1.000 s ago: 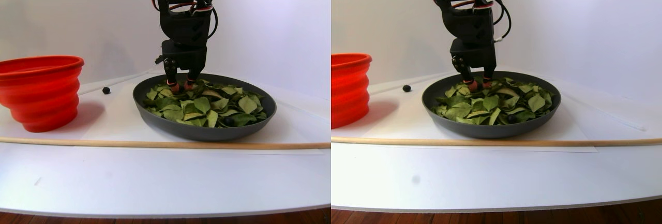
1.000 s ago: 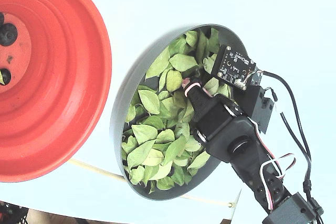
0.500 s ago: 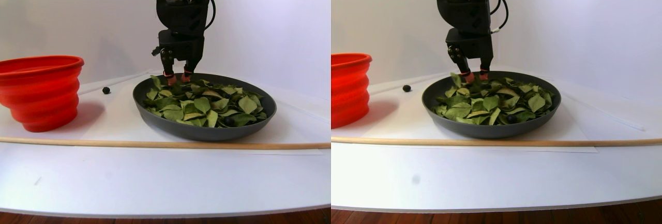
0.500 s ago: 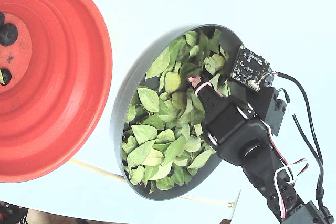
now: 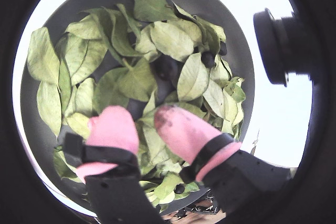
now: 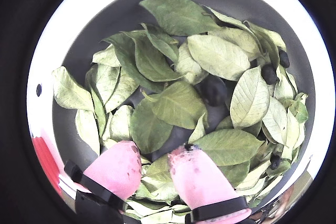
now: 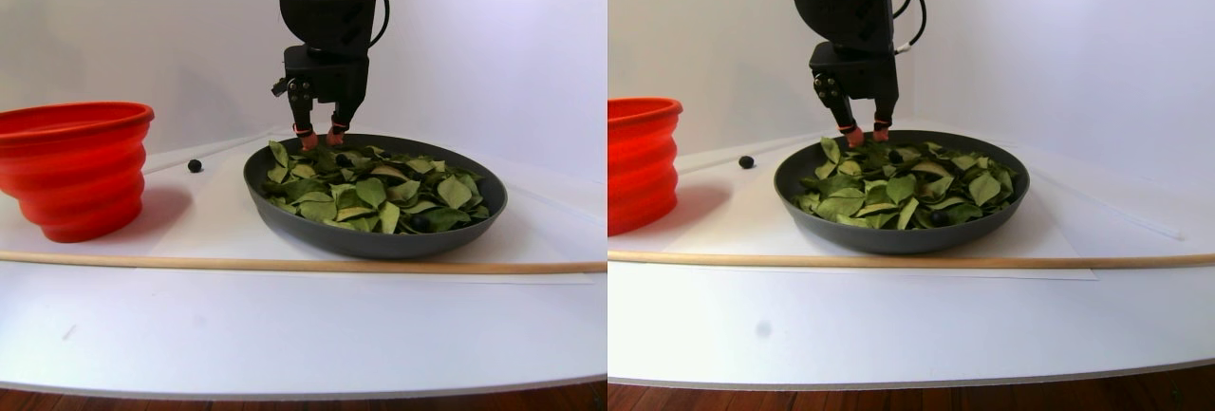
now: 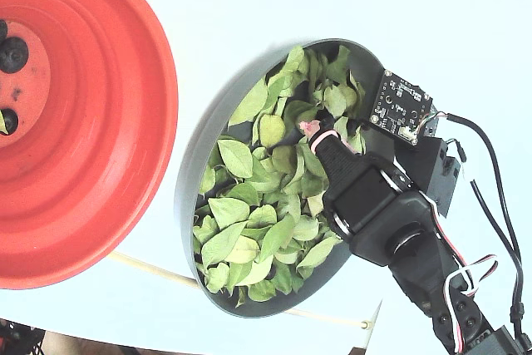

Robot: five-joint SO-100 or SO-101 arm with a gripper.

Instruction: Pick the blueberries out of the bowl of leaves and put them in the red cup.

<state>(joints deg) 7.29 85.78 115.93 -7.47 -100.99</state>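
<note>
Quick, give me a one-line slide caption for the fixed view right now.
Claw above the leaves in the grey bowl, with blueberries in the red cup alongside.

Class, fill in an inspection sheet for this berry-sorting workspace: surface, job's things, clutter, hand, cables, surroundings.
Surface: white table.
Job's things: grey bowl full of leaves, several blueberries showing among them; red cup beside it holds a few berries.
Clutter: one loose berry on the table; long wooden stick in front of the bowl.
Hand: open, empty, above the leaves.
Cables: loop off the arm, clear of the bowl.
Surroundings: plain white wall.
</note>
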